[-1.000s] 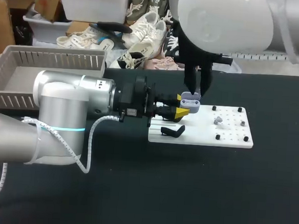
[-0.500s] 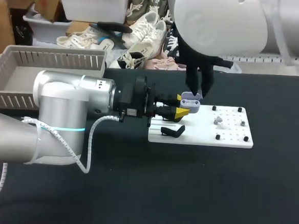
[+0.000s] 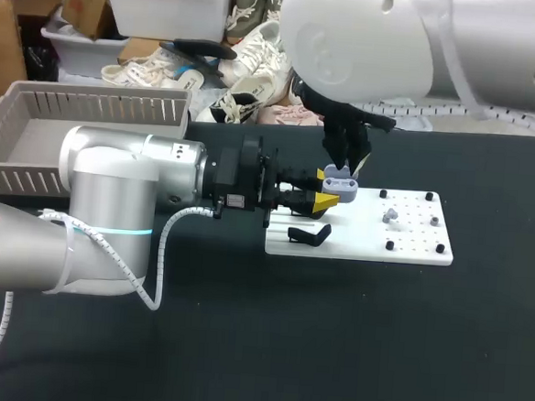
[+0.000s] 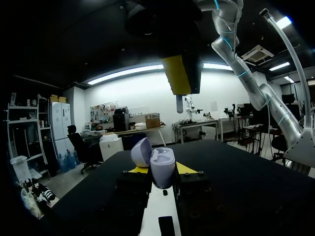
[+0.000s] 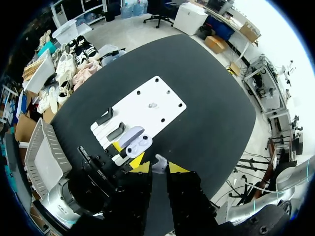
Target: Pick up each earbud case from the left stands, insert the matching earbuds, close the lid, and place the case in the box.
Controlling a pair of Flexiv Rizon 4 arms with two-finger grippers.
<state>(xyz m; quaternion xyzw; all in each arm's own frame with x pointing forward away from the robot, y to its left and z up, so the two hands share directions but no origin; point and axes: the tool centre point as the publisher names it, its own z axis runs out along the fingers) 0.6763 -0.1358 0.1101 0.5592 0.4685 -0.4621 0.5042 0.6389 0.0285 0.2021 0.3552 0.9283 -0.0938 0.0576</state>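
Insertion stage — both tools loaded.
Left tool (image 4: 161, 169) is pinching open lavender earbud case (image 4: 158, 166); right tool (image 5: 159, 167) is pinching pale lavender earbud (image 5: 160, 162) above it.

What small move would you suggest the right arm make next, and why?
Probably lower the right gripper a little: it holds an earbud directly over the open earbud case, which the left gripper grips with its lid up, so a short descent should seat the earbud.

Robotics lab: two robot arms (image 3: 111, 199) at a black table (image 3: 330, 352).
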